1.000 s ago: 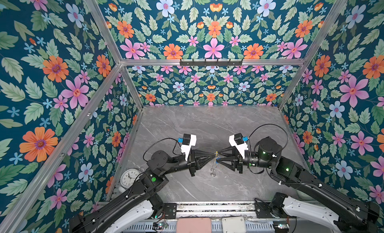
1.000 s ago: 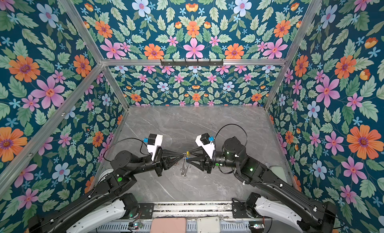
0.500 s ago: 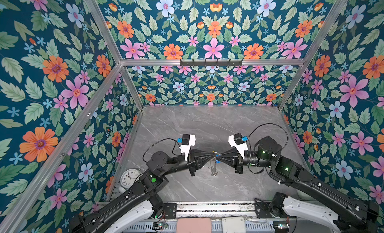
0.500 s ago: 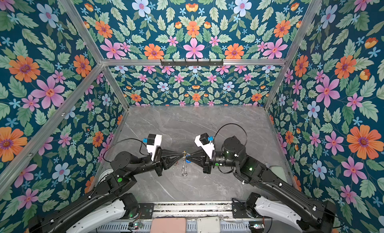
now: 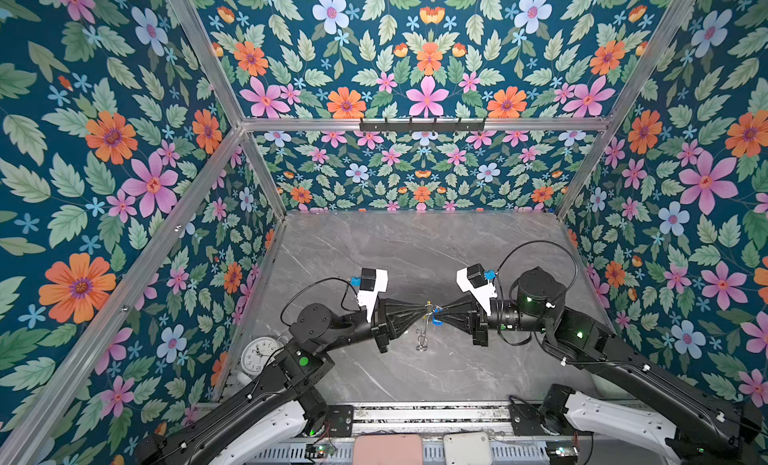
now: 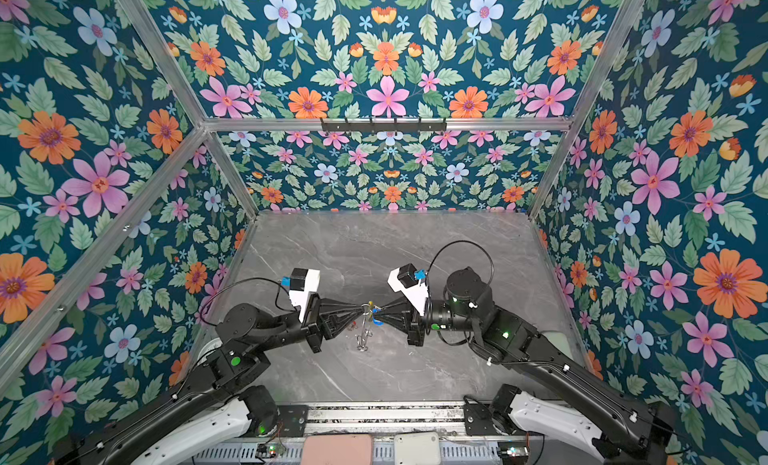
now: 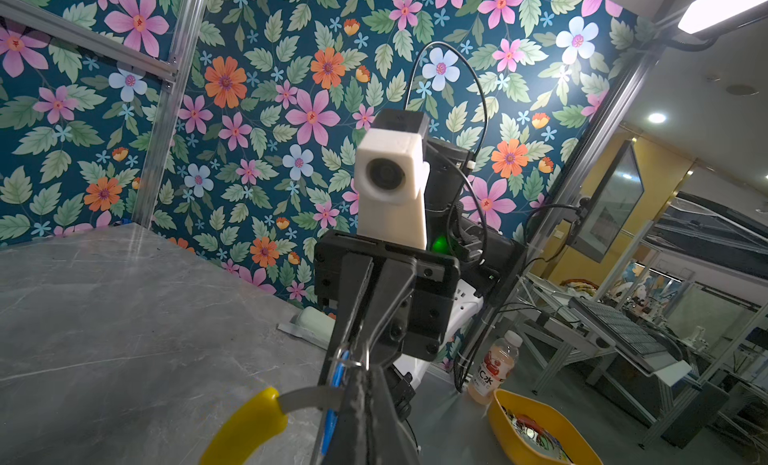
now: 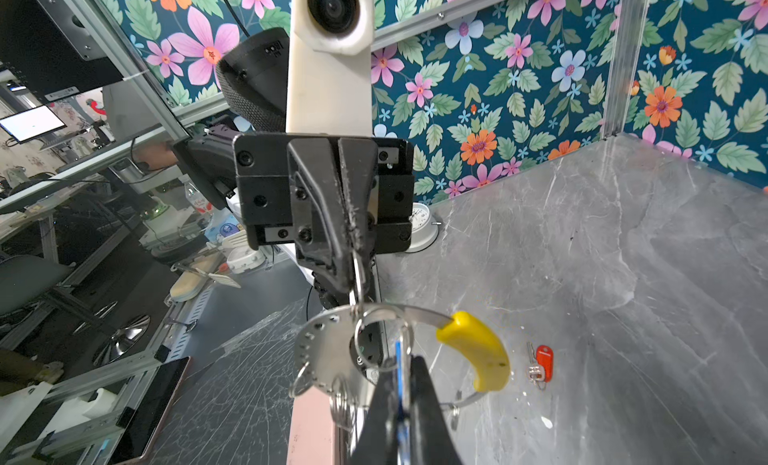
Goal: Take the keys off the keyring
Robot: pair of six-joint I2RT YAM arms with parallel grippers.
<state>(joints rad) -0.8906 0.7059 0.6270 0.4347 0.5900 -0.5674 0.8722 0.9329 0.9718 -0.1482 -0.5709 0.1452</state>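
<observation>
Both grippers meet tip to tip above the middle of the grey table (image 5: 415, 255). The keyring (image 8: 328, 350), a grey ring with a yellow segment (image 8: 473, 350) and several small loops, hangs between them. It also shows hanging in both top views (image 5: 422, 338) (image 6: 364, 338). My left gripper (image 5: 424, 313) (image 7: 364, 371) is shut on the keyring's top. My right gripper (image 5: 439, 314) (image 8: 399, 365) is shut on the blue-tagged key (image 8: 397, 350) (image 5: 435, 321), which still hangs by its loop on the ring. The red-tagged key (image 8: 542, 363) lies loose on the table.
A white clock (image 5: 259, 355) stands at the table's near left corner beside the left arm. A black hook rail (image 5: 422, 124) runs along the back wall. Flowered walls close three sides. A yellow bowl (image 7: 536, 429) and a bottle (image 7: 494, 367) sit outside the enclosure.
My right gripper's jaws were partly open a second ago and have closed on the blue tag. The left gripper kept its hold on the keyring and barely moved.
</observation>
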